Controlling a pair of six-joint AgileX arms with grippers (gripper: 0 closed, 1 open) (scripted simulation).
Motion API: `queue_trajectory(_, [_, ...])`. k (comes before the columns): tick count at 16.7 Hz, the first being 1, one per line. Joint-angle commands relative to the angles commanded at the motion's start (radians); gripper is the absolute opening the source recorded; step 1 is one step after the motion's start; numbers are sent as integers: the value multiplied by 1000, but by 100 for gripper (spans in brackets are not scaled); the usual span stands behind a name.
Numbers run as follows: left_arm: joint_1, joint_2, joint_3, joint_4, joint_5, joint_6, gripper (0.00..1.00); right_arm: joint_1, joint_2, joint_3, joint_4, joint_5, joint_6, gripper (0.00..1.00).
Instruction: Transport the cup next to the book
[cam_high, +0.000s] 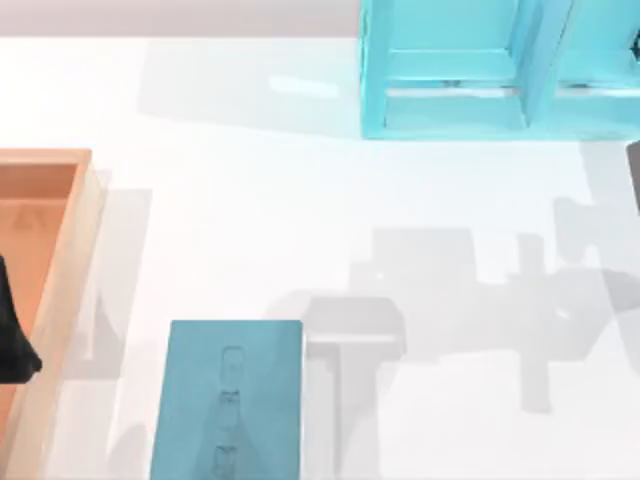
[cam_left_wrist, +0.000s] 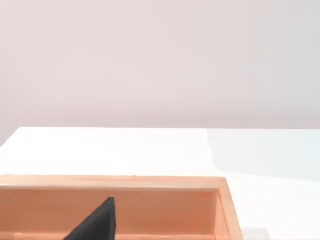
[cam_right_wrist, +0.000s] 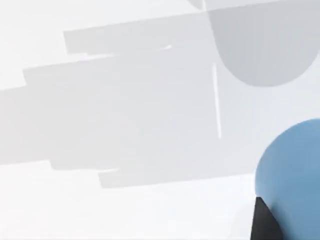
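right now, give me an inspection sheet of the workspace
surface: white table, with grey shadows cast across its right half
job's things: teal book lies flat at the top view's lower edge, left of centre; blue cup shows in the right wrist view, a dark part against its lower edge
clutter: orange wooden tray at the left edge, the left gripper's black fingertip over it; cyan shelf frame at the far right
tools: open or shut cannot be told
cables: nothing seen
surroundings: plain pale wall beyond the table
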Motion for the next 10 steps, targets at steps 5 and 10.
queue_trajectory(5, [0, 0, 0, 0, 0, 0, 100, 356, 52, 127, -64, 15, 554, 0])
queue_trajectory(10, [0, 0, 0, 0, 0, 0, 100, 670, 106, 232, -139, 23, 1163, 0])
